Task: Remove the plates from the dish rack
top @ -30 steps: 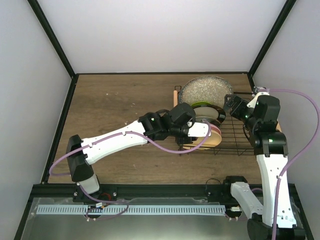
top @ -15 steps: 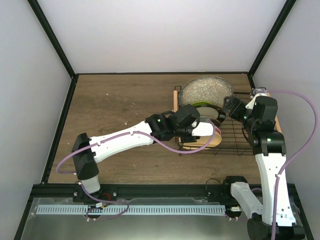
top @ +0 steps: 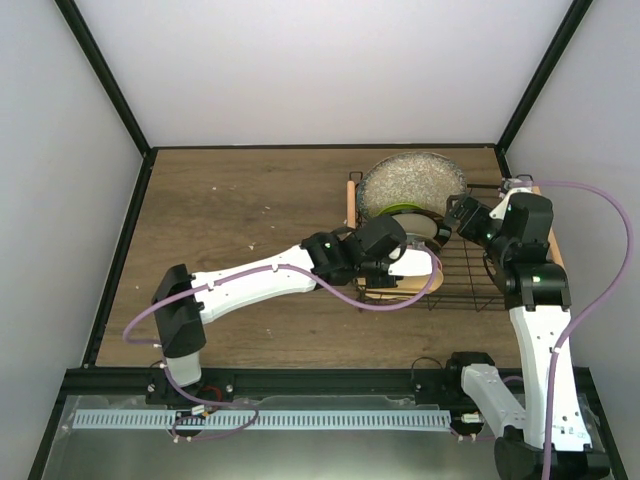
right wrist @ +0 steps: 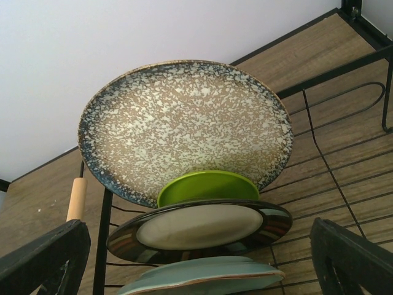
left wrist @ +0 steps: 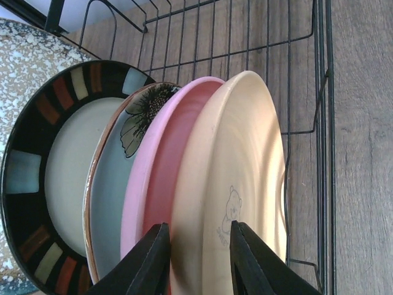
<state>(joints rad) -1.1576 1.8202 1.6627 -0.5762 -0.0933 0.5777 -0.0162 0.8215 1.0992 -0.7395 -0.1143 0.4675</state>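
Left hand [left wrist: 199, 261] has advanced astride the pale orange plate [left wrist: 239, 153], nearest it of six plates [top: 412, 180] in one dish rack [left wrist: 320, 92], whether clamped I cannot tell; right hand [right wrist: 196, 258] gapes apart.

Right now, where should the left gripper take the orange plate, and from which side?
The rim, from the left of the rack in the top view. The orange plate stands on edge, last in the row, outer face free, with only a narrow gap to the pink plate. A thin edge suits a pinch across it; the left gripper straddles that rim.
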